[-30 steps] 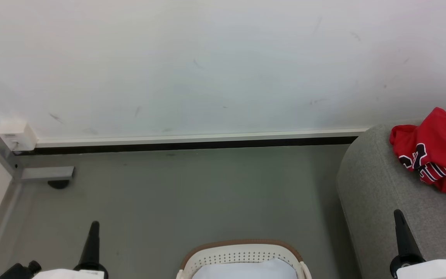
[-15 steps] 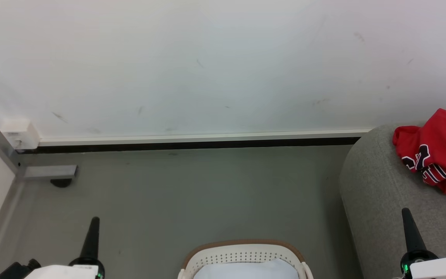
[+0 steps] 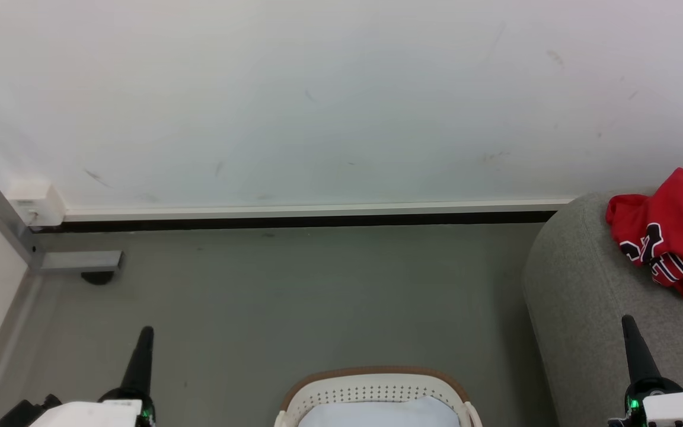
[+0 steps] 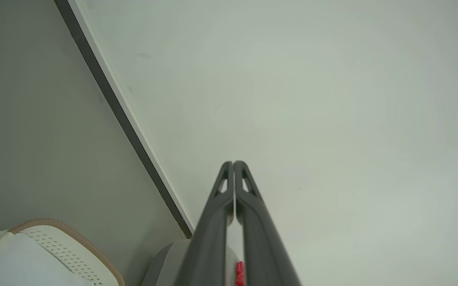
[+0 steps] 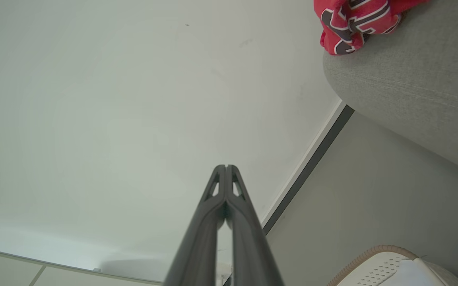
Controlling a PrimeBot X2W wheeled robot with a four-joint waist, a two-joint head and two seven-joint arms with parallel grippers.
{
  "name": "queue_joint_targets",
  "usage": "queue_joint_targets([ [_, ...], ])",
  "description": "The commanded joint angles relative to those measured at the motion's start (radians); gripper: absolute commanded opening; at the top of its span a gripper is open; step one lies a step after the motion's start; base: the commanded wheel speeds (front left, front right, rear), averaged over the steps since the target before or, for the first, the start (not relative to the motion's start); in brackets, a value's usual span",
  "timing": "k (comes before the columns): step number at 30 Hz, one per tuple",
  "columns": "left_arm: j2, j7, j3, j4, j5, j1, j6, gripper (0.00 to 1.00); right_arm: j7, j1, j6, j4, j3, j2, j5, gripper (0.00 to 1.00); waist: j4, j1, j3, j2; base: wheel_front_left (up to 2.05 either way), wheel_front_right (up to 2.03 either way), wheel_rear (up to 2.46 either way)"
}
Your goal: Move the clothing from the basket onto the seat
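1. The white wall (image 3: 341, 101) rises behind the grey floor (image 3: 294, 296).
2. The seat (image 3: 578, 308) stands at the right, against the wall.
3. The basket (image 3: 371, 391) sits on the floor left of the seat, holding a pale cloth (image 3: 377, 415).
4. The clothing (image 3: 673, 237) lies crumpled on the seat.
5. The left end effector (image 4: 233, 163) and right end effector (image 5: 226, 167) each have their fingers pressed together, holding nothing.

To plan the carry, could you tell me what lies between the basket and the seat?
A bare strip of grey floor separates the basket and the seat, as the head view shows.
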Motion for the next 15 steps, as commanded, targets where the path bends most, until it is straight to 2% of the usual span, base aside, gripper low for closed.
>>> queue_joint_targets([
  [1, 0.004, 0.005, 0.006, -0.008, -0.023, -0.016, 0.002, 0.00, 0.006, -0.014, -0.001, -0.009, -0.007, -0.009, 0.022, 0.00, 0.001, 0.0000, 0.000, 0.0000, 0.00, 0.00, 0.00],
  [15, 0.003, 0.035, 0.010, -0.006, -0.128, -0.028, 0.004, 0.00, 0.024, -0.018, -0.002, -0.008, -0.016, -0.020, 0.135, 0.00, 0.009, 0.0000, 0.000, 0.0000, 0.00, 0.00, 0.00],
])
